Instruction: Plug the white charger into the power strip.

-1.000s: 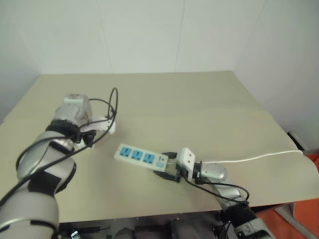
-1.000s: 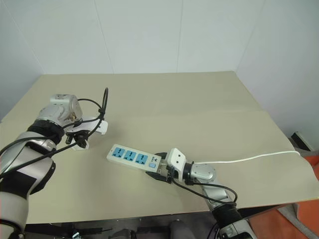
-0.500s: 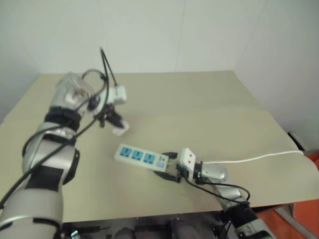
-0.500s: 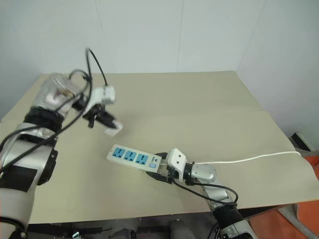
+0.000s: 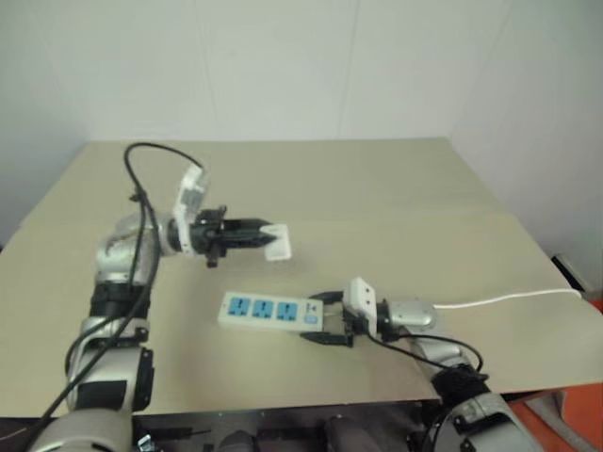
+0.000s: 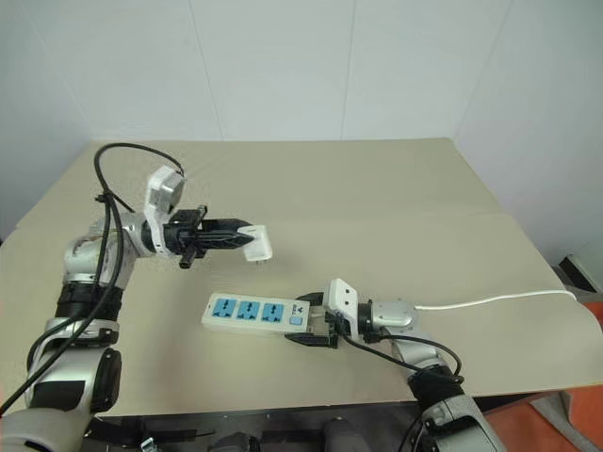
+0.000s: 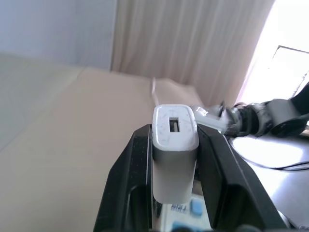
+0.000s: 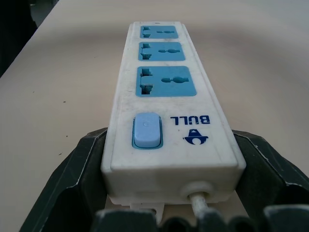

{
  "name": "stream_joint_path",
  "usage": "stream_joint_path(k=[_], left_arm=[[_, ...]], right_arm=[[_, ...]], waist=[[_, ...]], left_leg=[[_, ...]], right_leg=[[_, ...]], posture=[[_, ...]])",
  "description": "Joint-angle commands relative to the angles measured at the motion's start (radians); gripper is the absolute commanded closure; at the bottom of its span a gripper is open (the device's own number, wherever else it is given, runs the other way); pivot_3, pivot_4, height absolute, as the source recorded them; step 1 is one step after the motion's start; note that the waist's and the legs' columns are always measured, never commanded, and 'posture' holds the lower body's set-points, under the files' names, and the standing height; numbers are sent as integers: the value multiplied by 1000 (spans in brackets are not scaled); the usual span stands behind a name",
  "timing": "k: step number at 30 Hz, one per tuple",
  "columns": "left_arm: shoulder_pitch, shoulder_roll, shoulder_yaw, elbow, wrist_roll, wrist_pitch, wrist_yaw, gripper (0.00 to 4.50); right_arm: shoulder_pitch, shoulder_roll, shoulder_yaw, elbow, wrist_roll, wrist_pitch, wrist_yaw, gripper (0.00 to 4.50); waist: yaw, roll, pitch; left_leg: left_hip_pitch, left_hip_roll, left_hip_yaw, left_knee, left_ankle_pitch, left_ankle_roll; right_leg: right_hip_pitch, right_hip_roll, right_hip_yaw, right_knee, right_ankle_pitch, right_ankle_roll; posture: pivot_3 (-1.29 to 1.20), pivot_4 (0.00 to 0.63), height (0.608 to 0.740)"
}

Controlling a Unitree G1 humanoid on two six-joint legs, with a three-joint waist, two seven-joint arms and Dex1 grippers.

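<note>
Pinching boxy white charger (image 6: 257, 242), ribbed-looking left gripper (image 6: 247, 233)

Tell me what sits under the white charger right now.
The white charger, pinched in the left gripper, hangs in the air above bare table. The power strip lies nearer the robot, its switch end between the right gripper's fingers. The charger's prongs are hidden.

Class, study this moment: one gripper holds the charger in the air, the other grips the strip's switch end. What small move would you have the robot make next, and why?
Probably bring the left gripper down and over the power strip. It holds the white charger level and above the table, off the blue sockets, while the right gripper steadies the strip's switch end.
</note>
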Motion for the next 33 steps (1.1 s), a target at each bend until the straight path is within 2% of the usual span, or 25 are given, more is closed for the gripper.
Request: stream_joint_path(k=[1, 8, 14, 33], left_arm=[[44, 10, -27, -31, -71, -53, -9, 3525], [95, 50, -188, -47, -76, -221, -9, 3525], [110, 55, -249, -48, -62, -262, -9, 3525], [173, 105, -314, -96, -14, -320, -9, 3525]], right_arm=[[2, -9, 36, 95, -55, -28, 32, 1081], [-8, 14, 44, 130, -60, -55, 30, 1081], [7, 17, 50, 121, -73, -66, 12, 1081], [6, 14, 63, 147, -91, -92, -10, 1081]], waist=[[-1, 0, 0], [-2, -1, -2], [-6, -1, -2], [-7, -1, -2]], left_leg=[[1, 0, 0, 0, 0, 0], [2, 0, -1, 0, 0, 0], [2, 0, -1, 0, 0, 0], [3, 0, -1, 0, 0, 0]], right_leg=[[0, 0, 0, 0, 0, 0], [1, 0, 0, 0, 0, 0], [1, 0, 0, 0, 0, 0], [1, 1, 1, 0, 0, 0]], posture=[[0, 150, 740], [0, 150, 740], [0, 150, 740], [0, 150, 740]])
